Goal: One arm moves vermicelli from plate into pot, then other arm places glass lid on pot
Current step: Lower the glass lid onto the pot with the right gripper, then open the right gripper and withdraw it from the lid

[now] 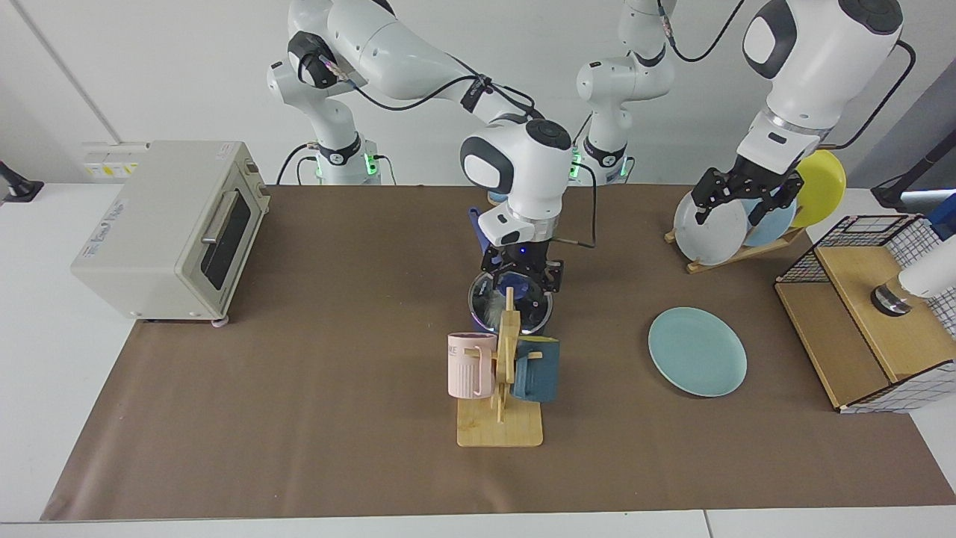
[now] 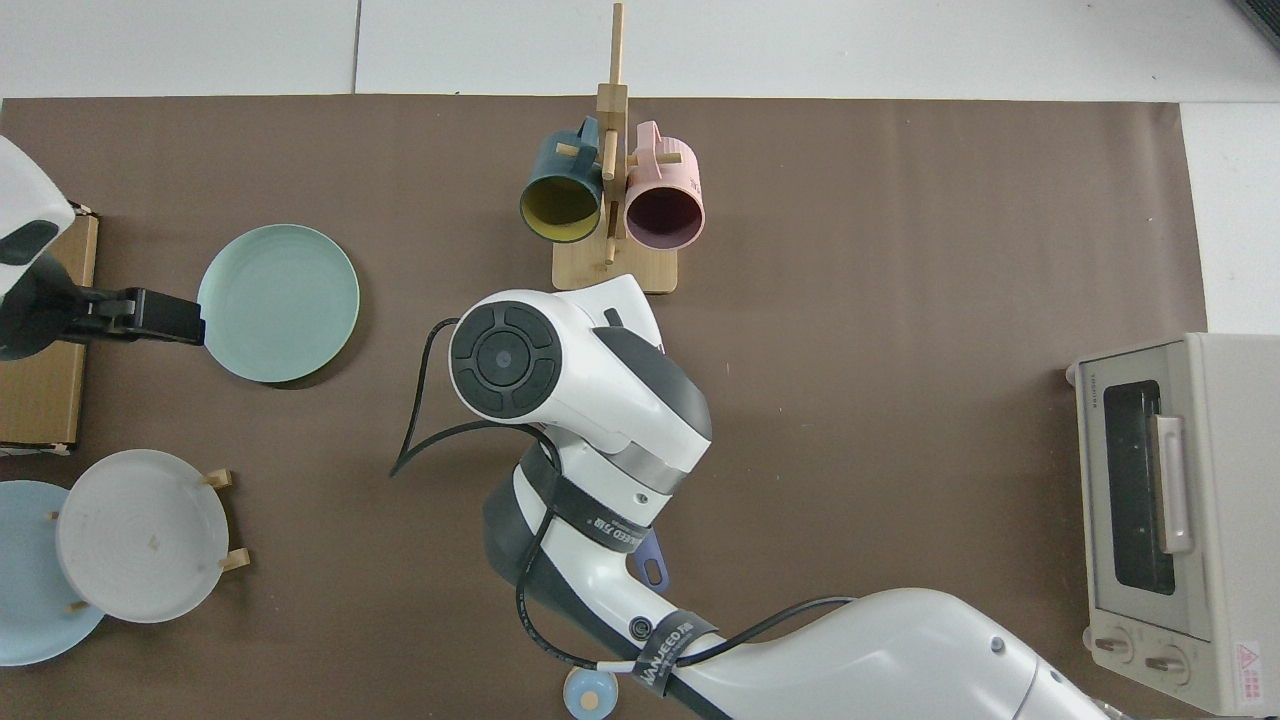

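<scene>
Glass lid with metal rim (image 1: 511,305) sits on my dark-blue saucepan pot (image 1: 539,323); right gripper (image 1: 521,278) spread above it, left gripper (image 1: 743,200) wide, waiting away.

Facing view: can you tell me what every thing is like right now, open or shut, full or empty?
pot: covered
glass lid: sitting on the pot
vermicelli: inside the pot, under the lid
plate: empty
toaster oven: door shut
pink mug: hanging on the rack
dark-teal mug: hanging on the rack
right gripper: jaws open, above the lid
left gripper: jaws open, empty, waiting by the upright plates
</scene>
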